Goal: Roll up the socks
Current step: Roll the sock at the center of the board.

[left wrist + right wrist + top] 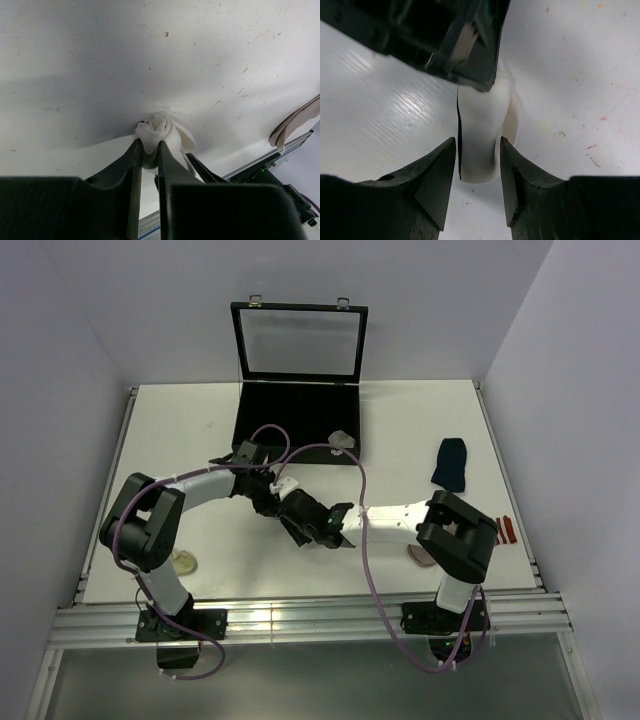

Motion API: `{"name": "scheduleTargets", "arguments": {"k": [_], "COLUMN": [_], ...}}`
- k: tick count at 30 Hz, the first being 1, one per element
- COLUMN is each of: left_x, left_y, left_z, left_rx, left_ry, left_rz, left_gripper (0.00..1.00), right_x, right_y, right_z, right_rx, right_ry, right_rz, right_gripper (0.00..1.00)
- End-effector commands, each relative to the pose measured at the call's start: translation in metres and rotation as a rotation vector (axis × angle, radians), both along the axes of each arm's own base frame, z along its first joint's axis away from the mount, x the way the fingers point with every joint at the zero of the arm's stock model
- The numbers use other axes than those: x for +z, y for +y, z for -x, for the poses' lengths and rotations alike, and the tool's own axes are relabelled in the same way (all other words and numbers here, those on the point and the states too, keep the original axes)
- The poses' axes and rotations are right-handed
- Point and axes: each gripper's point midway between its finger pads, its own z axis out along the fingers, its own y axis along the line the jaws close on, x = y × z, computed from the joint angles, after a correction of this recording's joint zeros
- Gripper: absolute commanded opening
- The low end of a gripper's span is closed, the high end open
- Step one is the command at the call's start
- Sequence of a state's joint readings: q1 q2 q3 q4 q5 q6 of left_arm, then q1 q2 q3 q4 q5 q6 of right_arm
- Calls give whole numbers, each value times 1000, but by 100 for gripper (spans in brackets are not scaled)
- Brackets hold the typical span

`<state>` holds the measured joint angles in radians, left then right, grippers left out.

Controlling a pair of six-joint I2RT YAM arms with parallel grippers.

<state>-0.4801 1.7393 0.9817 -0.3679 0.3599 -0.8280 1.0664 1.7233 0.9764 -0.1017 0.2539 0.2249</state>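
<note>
Looks mid-roll on the white sock [167, 134]: left gripper [148, 152] pinches it tight, right gripper [477, 160] straddles it half open, holding nothing, so it probably needs a fresh grip and another tuck next.

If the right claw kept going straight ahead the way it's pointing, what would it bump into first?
The white sock, whose end lies between the open fingers of the right gripper. Just beyond it, and seemingly close, is the left gripper, which is pinching the same sock.

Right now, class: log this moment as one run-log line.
white sock: bunched | left pincer: shut on it | right pincer: open, astride it | navy sock: lying apart
</note>
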Motion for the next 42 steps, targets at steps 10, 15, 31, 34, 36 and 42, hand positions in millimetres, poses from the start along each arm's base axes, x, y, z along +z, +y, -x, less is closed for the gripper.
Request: {"name": "scheduleTargets", "arguments": {"k": [10, 15, 31, 34, 36, 42], "left_x": [2, 11, 19, 16, 12, -5], "left_y": [-1, 3, 2, 0, -2, -2], "left_z": [-3, -4, 1, 2, 3, 11], "left_rx": [-22, 15, 65, 62, 59, 50], "left_ry": [-28, -60, -95, -85, -75, -27], "left_rz": [-22, -4, 129, 141, 143, 120], "left_gripper": [12, 41, 57, 55, 54, 47], "right_x": [-3, -13, -27, -33, -34, -39], "right_y": [7, 4, -7, -9, -9, -13], "right_z": [-1, 12, 33, 35, 36, 30], "right_rx": [12, 38, 55, 45, 35, -1], "right_ry": [-100, 66, 620, 656, 685, 689], "right_rz": [74, -71, -597, -612, -646, -639], "right_gripper": [10, 0, 0, 0, 0, 0]}}
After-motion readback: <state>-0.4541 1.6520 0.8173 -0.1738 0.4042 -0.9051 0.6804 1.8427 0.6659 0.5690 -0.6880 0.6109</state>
